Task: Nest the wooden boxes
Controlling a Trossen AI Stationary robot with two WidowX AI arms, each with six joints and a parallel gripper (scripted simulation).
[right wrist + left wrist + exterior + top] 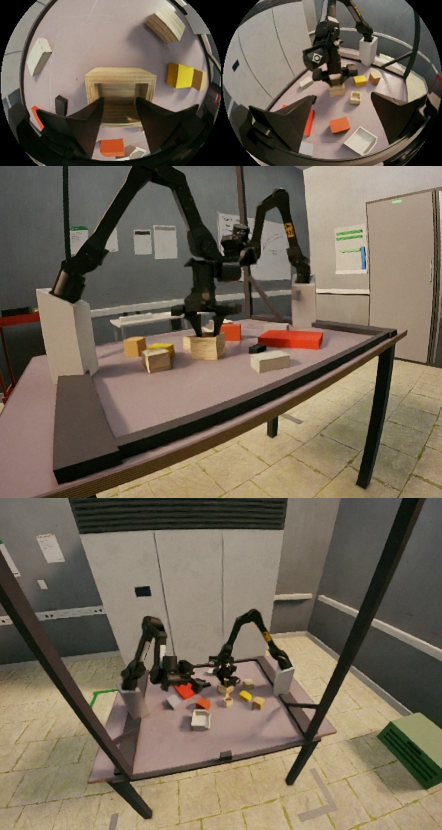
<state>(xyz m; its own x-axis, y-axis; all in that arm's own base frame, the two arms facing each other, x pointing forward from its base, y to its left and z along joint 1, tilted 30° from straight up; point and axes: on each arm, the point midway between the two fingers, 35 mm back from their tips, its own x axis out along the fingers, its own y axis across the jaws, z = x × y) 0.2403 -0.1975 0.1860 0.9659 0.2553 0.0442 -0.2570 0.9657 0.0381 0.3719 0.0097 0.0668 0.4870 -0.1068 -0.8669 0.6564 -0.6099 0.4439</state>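
Observation:
My right gripper (208, 334) (120, 100) has its fingers inside a smaller wooden box (118, 90) (336, 79), holding it by pressing outward on its walls, open side up. That box sits at least partly inside a larger wooden box (208, 350) (337, 90) on the table; whether it touches bottom is hidden. A small cream wooden box (228, 702) (355, 98) stands nearby, open side up. A wooden piece (157, 361) (165, 25) lies apart; whether it is hollow cannot be seen. My left gripper (342, 97) is open and empty, high over the table.
A white open tray (200, 719) (360, 141) stands near the front. A red block (203, 703) and red slab (291, 339) lie on the left arm's side. Yellow (245, 696) and orange-brown (258, 703) blocks lie toward the right arm's base. A pale block (270, 361) lies behind.

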